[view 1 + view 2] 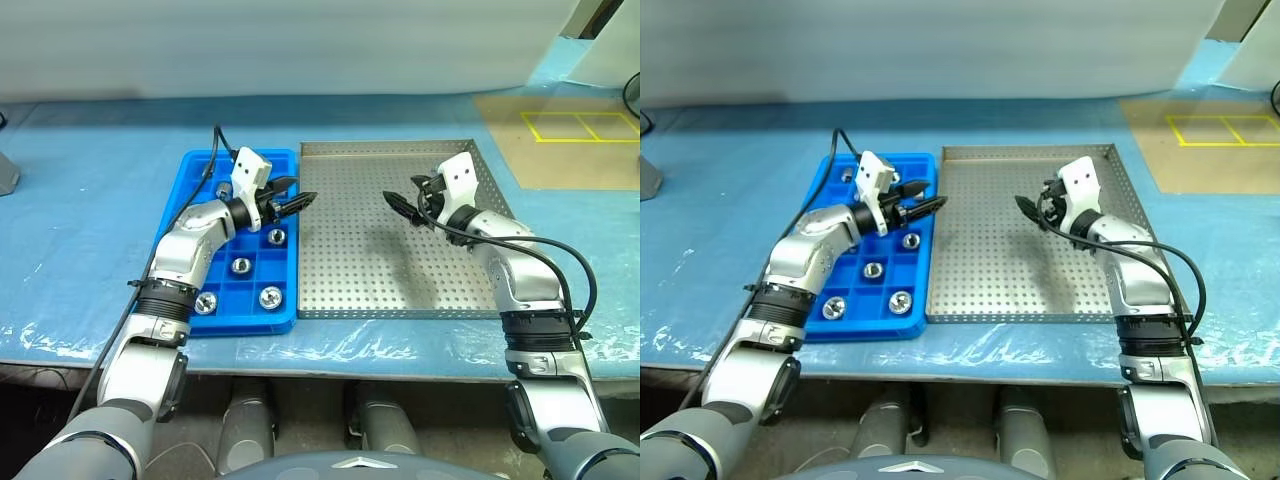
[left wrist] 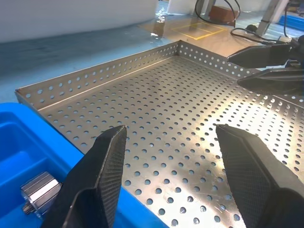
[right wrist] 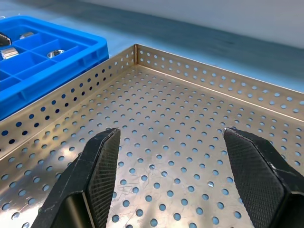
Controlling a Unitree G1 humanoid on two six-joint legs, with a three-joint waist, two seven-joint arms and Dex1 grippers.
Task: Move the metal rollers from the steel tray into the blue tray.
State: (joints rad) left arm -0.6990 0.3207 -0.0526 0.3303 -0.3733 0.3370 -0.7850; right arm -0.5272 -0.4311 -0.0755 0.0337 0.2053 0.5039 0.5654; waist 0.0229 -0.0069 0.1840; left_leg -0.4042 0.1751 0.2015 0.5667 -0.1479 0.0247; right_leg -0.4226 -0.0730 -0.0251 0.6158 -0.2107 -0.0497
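Head camera: the steel tray [image 1: 400, 290] sits beside the blue tray [image 1: 200, 170], and the metal rollers [image 1: 270, 296] rest in blue compartments — the perforated floor looks bare. The left gripper [image 1: 300, 202] hovers at the seam between the trays; the right gripper [image 1: 397, 207] hangs over the steel tray, facing it. Left wrist camera: fingers [image 2: 102, 175] spread wide, nothing between them, one roller [image 2: 40, 192] just beside in a blue cell. Right wrist camera: fingers [image 3: 97, 173] wide apart — empty over the perforated steel.
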